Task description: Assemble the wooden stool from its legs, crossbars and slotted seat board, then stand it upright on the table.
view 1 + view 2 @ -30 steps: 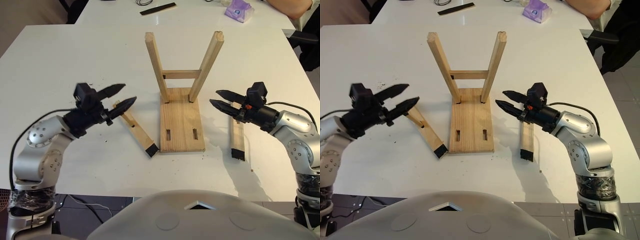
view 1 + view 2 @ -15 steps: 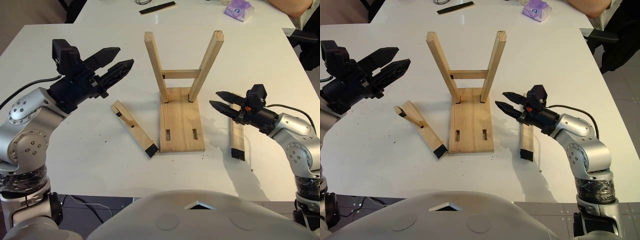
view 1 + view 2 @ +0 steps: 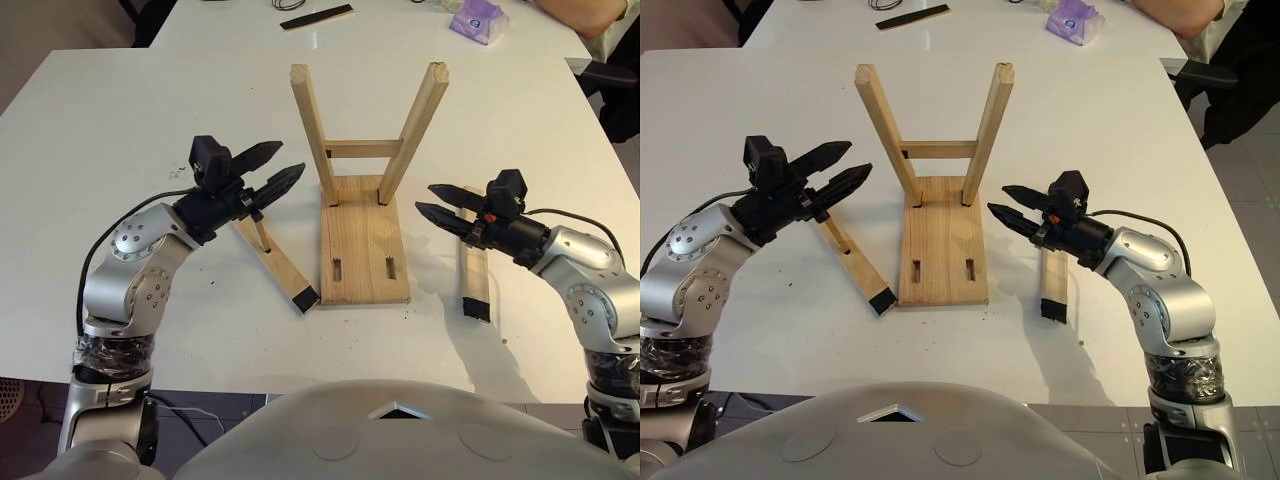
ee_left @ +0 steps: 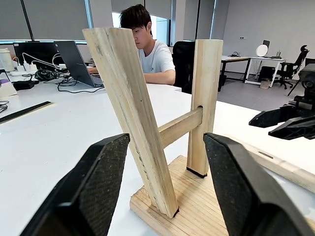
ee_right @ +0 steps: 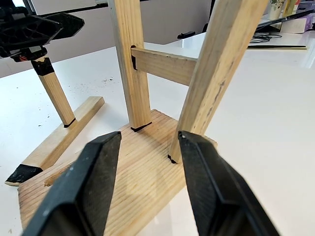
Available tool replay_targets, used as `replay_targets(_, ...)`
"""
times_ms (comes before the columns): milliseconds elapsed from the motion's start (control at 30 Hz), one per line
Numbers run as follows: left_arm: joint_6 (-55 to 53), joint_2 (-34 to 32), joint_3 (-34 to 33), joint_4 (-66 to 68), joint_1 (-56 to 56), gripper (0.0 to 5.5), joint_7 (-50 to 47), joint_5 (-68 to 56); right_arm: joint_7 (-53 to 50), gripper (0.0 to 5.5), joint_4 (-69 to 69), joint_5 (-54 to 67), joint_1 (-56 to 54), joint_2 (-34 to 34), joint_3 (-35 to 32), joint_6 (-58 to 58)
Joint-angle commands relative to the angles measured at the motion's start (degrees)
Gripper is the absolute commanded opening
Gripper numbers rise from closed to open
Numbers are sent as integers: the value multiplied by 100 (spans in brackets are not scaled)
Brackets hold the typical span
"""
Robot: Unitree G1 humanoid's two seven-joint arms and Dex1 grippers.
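Half-built stool mid-table, both grippers empty.
The seat board (image 3: 364, 243) lies flat on the table (image 3: 120, 120), with two legs (image 3: 312, 130) joined by a crossbar (image 3: 362, 149) standing in its far end. The left gripper (image 3: 288, 160), fingers parted, hovers over the left loose leg (image 3: 280, 262). The right gripper (image 3: 426, 198), likewise parted, is above the right loose leg (image 3: 475, 280).

Bright and even, soft shadows across the white bench (image 3: 120, 110), bit of glare far side, close-up fingers (image 4: 98, 191) kinda soft.
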State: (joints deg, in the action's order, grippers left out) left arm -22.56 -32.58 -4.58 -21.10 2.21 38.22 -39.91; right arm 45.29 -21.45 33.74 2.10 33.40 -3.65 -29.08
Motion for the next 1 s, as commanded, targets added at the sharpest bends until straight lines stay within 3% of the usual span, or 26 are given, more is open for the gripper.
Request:
replay_targets(33, -714, -383, -779, -865, 407, 279, -302, -1028, 79, 213, 16, 7, -42, 72, -61, 18)
replay_targets(133, -1091, -682, -1216, -1359, 1036, 279, -664, -1803, 50, 213, -16, -7, 51, 40, -121, 49)
replay_targets(200, -1272, -770, -1093, -1770, 1002, 279, -765, -2004, 16, 213, -37, -4, 47, 4, -126, 44)
replay_targets(400, -1097, -1030, 668, -2512, -1108, 279, -308, -375, -36, 213, -55, -34, 98, -67, -103, 77)
replay_targets(500, -725, -1025, 1172, -2136, -1981, 279, -214, 420, -30, 213, -61, -37, 164, -62, -130, 89)
replay_targets(633, 139, -957, 2017, -910, -2205, 279, -53, 1865, -111, 213, -96, -81, 235, -128, -88, 113)
replay_targets(800, 579, -906, 2066, -277, -2127, 279, 167, 2262, -188, 213, -226, -130, 279, -187, -9, 114)
replay_targets(1000, 862, -1793, 1470, -129, -2521, 279, 886, 2322, -322, 213, -338, -138, 509, -244, -75, 160)
